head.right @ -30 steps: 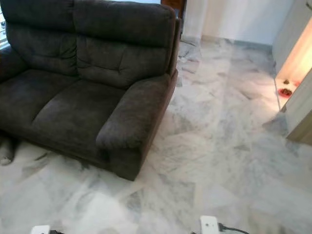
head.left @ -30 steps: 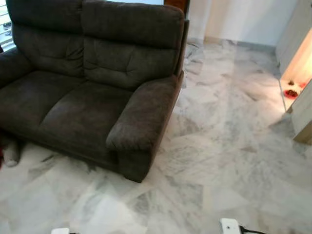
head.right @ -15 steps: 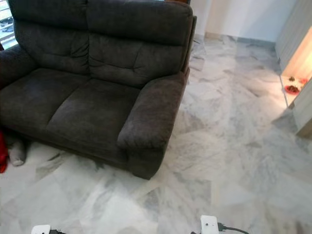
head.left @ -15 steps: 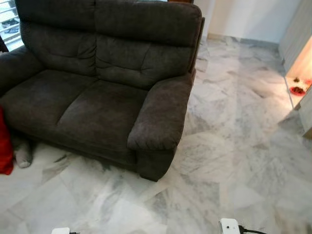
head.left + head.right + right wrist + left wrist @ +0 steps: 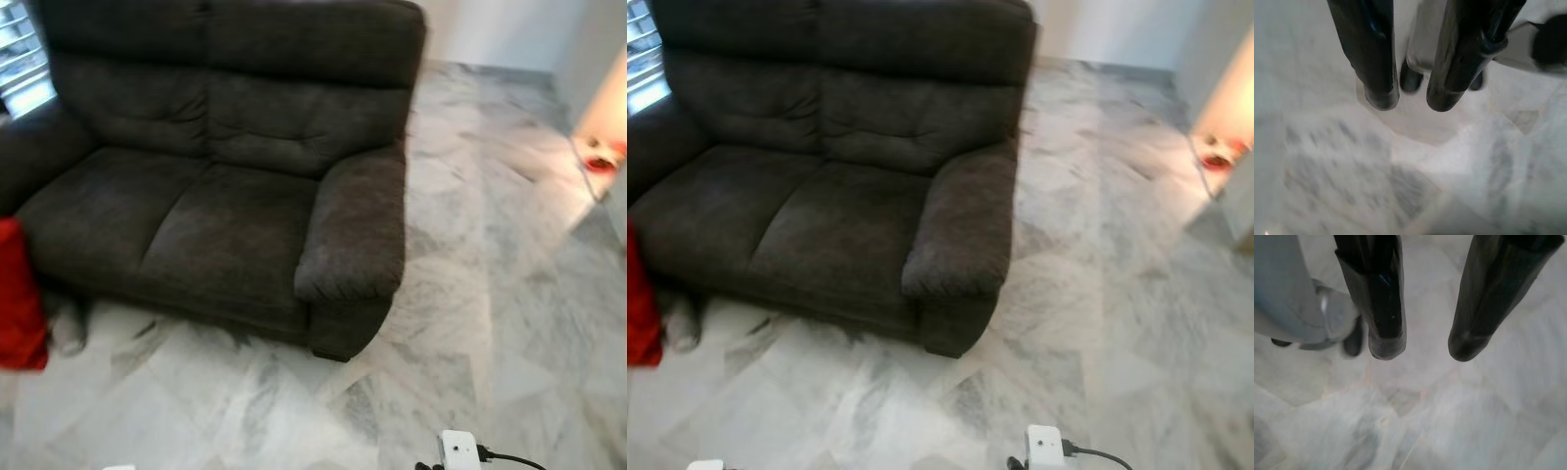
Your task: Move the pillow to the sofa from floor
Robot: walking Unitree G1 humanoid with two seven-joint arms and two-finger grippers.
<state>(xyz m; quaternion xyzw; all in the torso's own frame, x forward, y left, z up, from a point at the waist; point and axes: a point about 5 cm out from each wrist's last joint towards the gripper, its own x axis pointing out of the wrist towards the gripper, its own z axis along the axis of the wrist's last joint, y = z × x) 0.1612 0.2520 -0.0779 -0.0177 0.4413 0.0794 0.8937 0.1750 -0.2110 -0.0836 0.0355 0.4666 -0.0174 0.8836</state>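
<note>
A red pillow (image 5: 20, 299) stands on the marble floor at the far left, against the front of the dark brown two-seat sofa (image 5: 225, 215); the picture's edge cuts it off. The sofa's seat cushions are bare. In the left wrist view my left gripper (image 5: 1426, 347) hangs over the floor, open, with nothing between its fingers. In the right wrist view my right gripper (image 5: 1413, 102) also hangs above the floor, its fingers (image 5: 1378, 95) a little apart and holding nothing.
A small grey-white object (image 5: 67, 328) lies on the floor beside the pillow, under the sofa's front edge. Pale marble floor (image 5: 490, 294) stretches to the sofa's right. A lit opening with a red dish (image 5: 600, 162) is at the far right. A window (image 5: 24, 59) is behind the sofa.
The camera has swung to the left, so the sofa sits further right in the picture and more of the red pillow has come into view. The picture is now blurred.
</note>
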